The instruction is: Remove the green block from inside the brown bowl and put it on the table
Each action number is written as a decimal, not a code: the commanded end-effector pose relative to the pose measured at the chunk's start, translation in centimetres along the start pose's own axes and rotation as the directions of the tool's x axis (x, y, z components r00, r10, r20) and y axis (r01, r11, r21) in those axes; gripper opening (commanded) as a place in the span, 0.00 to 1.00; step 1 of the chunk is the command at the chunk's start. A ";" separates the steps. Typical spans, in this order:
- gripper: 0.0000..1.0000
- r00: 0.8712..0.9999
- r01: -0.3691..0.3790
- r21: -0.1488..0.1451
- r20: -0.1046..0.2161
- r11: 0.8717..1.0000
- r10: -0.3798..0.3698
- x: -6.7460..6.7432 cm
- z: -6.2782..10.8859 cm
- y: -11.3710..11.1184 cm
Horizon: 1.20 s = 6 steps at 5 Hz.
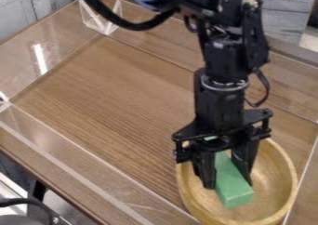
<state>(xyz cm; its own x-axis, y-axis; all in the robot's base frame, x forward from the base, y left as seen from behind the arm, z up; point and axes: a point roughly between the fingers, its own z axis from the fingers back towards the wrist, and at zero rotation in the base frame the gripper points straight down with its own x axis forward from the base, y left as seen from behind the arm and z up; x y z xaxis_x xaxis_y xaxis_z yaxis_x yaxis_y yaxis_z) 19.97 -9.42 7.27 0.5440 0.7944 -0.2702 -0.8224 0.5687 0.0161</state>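
A black robot arm (226, 57) reaches down from the top of the frame over a wood-grain tabletop (106, 94), its gripper (221, 165) lowered into a round, light tan wooden bowl (285, 187) at the lower right. The jaws are closed on a bright green rectangular block (231, 182), clamped at its upper part, while its lower end extends out below them toward the near side of the bowl. The block is within the bowl's rim as the camera sees it, tilted slightly, its long side running down the frame; whether its lower end touches the bowl's floor cannot be told from this angle. The bowl's thick rim curves around the block and the gripper, and its far side is partly hidden behind the black gripper. Low clear plastic walls (74, 180) line the table's edges, one of them running diagonally along the near left side and passing just beside the bowl. At the far edge of the table, near the top left, stands a clear, angular plastic piece (99, 17). Black cables (25, 206) curl at the lower left corner, outside the wall, and another dark cable loops beside the upper arm.
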 end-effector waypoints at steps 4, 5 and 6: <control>0.00 0.998 -0.064 -0.124 -0.004 0.990 0.063 1.8 3.4 -0.2; 0.00 0.996 -0.086 -0.138 -0.011 0.987 0.085 2.3 3.9 -0.1; 0.00 0.994 -0.113 -0.156 -0.014 0.981 0.112 3.1 4.7 0.1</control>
<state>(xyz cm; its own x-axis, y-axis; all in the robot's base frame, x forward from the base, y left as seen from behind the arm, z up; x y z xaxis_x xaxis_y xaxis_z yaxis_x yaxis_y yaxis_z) 21.46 -5.86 9.04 0.4229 0.8524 -0.3076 -0.8995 0.4360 -0.0283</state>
